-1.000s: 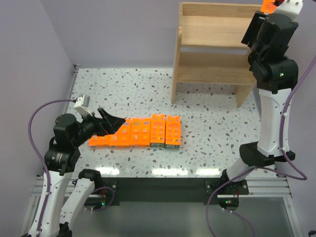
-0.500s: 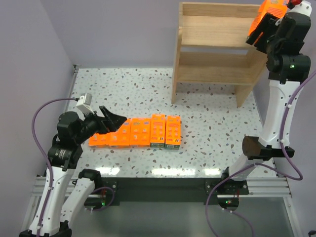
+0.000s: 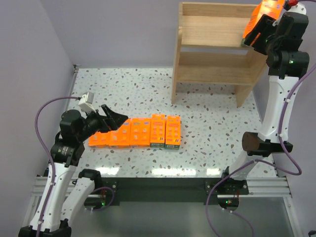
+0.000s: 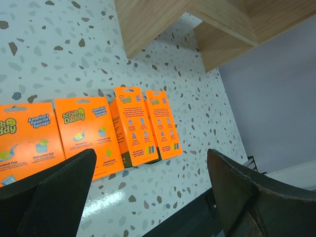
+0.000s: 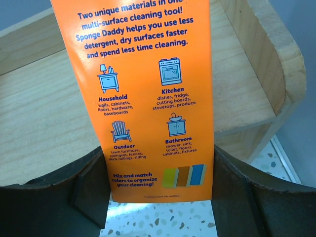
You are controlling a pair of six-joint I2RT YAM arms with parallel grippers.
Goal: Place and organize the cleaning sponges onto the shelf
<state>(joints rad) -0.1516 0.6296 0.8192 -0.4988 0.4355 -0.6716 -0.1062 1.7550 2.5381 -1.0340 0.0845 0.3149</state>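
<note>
The right end effector is clamped by both fingers on the lower end of one orange sponge pack, held high at the right end of the wooden shelf, by its top tier. Its printed face reads "multi-surface cleaning tool! Sponge Daddy helps you use less detergent, dry surfaces faster and spend less time cleaning." Below that come four small pictures labelled Household, Kitchen, Outdoor and Bathroom, then "Mix and match colors to organize your cleaning!" beside three colour swatches. Five more orange packs lie side by side in a row on the speckled table, well apart from the shelf. The left ones show "Scrub Daddy" and "America's Favorite Sponge!"; the two at the right end show small pictures in print too fine to read. The left end effector hangs over the row's left end with its jaws spread wide, holding nothing.
</note>
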